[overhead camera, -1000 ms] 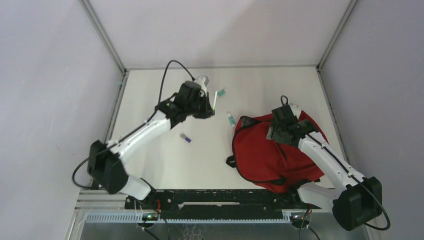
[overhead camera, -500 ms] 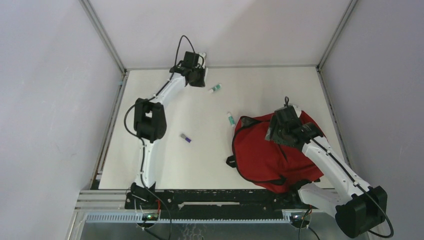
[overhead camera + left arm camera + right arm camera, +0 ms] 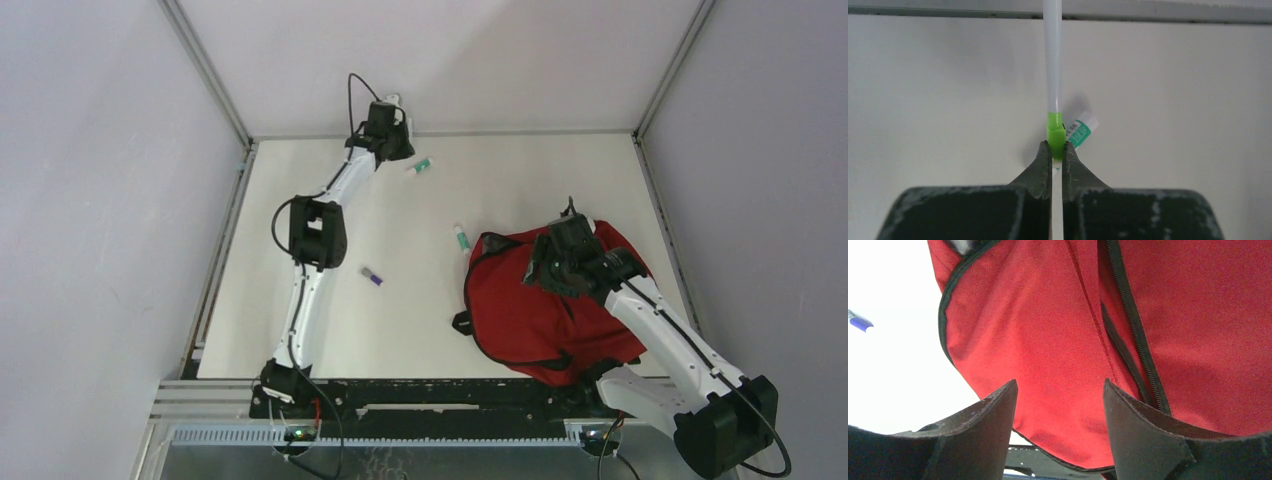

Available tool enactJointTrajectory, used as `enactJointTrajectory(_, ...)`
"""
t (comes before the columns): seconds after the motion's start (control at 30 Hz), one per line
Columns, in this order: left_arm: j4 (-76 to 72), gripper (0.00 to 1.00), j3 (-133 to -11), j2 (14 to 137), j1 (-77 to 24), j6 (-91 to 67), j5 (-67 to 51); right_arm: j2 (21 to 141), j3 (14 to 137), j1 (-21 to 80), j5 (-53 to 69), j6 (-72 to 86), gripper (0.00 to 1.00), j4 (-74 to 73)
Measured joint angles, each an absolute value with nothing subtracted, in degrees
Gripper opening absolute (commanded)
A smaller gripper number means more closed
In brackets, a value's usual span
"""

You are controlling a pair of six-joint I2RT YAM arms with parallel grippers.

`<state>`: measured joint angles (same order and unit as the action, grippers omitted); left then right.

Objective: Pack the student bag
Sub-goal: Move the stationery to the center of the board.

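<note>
Left wrist view showed the left gripper (image 3: 1058,152) clenched on a slim white stick (image 3: 1052,60) at its green collar. A small green tube (image 3: 1082,131) lay just beyond the jaws, to their right. The right gripper (image 3: 1058,390) hung released, with the student bag (image 3: 1048,335) directly ahead of its jaws and well apart from the left ones. Carrying the stick over probably wanted a firm grip and the stick kept clear of the tube.

On the white table's (image 3: 520,180) near right lies a soft red fabric backpack (image 3: 530,315), right gripper (image 3: 1060,385) above its far part. Small green-capped white tube (image 3: 461,237) just off its far left corner; small purple stick (image 3: 371,276) further left. At the far edge, left gripper (image 3: 1057,150) clamping a slim white pen (image 3: 1053,60), a green-and-white tube (image 3: 419,166) just right of it
</note>
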<state>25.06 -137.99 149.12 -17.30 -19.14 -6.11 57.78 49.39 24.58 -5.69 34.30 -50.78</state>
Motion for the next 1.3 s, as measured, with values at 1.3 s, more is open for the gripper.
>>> enactJointTrajectory(1.3,1.98,0.00,-107.48,140.33,-14.96,-56.29,-15.88,88.49,73.82,5.21,-3.01,30.85,0.96,-38.74)
